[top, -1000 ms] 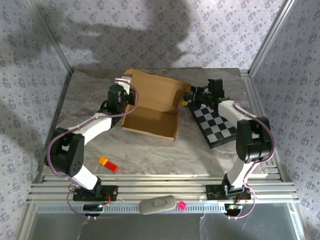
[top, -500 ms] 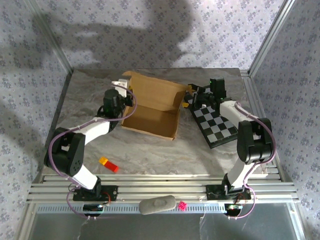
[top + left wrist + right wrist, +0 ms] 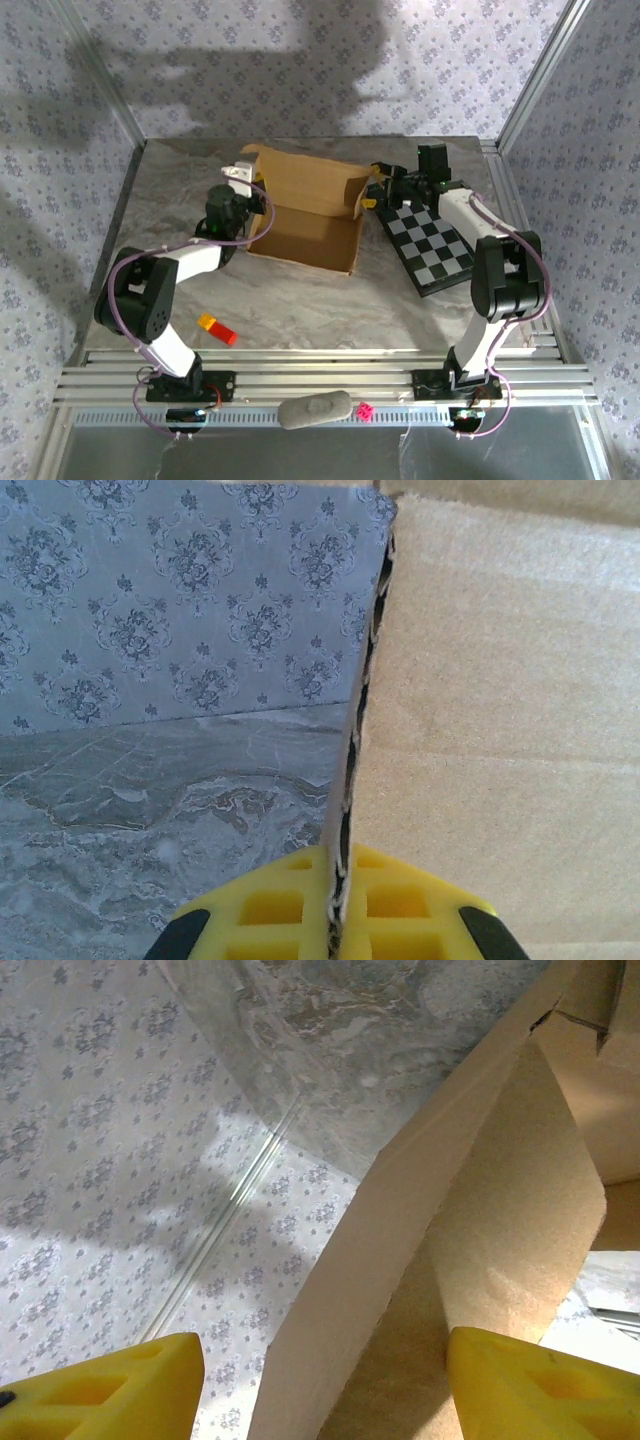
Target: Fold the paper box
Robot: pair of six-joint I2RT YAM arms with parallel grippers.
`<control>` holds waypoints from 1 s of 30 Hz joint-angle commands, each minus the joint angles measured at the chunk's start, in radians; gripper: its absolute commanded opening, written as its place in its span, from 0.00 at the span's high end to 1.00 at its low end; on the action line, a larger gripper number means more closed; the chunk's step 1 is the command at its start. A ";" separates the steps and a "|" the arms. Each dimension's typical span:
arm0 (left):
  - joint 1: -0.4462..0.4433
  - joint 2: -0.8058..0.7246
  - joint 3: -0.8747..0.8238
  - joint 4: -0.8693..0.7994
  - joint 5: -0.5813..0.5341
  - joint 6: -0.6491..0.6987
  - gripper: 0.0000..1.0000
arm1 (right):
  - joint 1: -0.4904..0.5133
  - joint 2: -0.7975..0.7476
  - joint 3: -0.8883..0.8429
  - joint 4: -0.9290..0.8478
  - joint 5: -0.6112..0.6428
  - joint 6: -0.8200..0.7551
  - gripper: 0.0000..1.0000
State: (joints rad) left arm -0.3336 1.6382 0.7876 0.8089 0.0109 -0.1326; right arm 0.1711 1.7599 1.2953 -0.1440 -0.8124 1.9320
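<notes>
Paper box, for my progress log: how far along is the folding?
Done: the paper box has its base flat on the table and its back wall raised. In hand: the left gripper is shut on the wall's left edge; the right gripper is open astride the right flap. Left: the side flaps are not tucked and the top is open.

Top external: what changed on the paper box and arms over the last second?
The right gripper rose slightly, and the right flap between its open fingers now stands more upright. The left gripper, clamped on the paper box wall throughout, drew that wall slightly left. The checkered board and orange block stayed put.
</notes>
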 commanded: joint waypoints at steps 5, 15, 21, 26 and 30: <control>-0.008 0.021 0.034 0.078 0.058 -0.018 1.00 | 0.041 0.037 0.047 -0.020 -0.027 0.013 0.32; -0.010 0.025 0.059 0.026 0.061 -0.035 0.97 | 0.072 0.048 0.061 -0.030 -0.006 0.059 0.47; -0.010 0.022 0.062 0.005 0.066 -0.030 0.93 | 0.076 0.038 0.061 -0.052 0.017 0.071 0.60; -0.010 0.013 0.064 -0.016 0.077 -0.029 0.83 | 0.075 0.032 0.063 -0.058 0.036 0.086 0.75; -0.012 -0.004 0.062 -0.043 0.083 -0.024 0.65 | 0.078 0.034 0.071 -0.074 0.051 0.090 0.87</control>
State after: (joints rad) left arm -0.3229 1.6569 0.8127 0.7719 0.0193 -0.1555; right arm 0.2302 1.7962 1.3243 -0.2077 -0.7662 2.0045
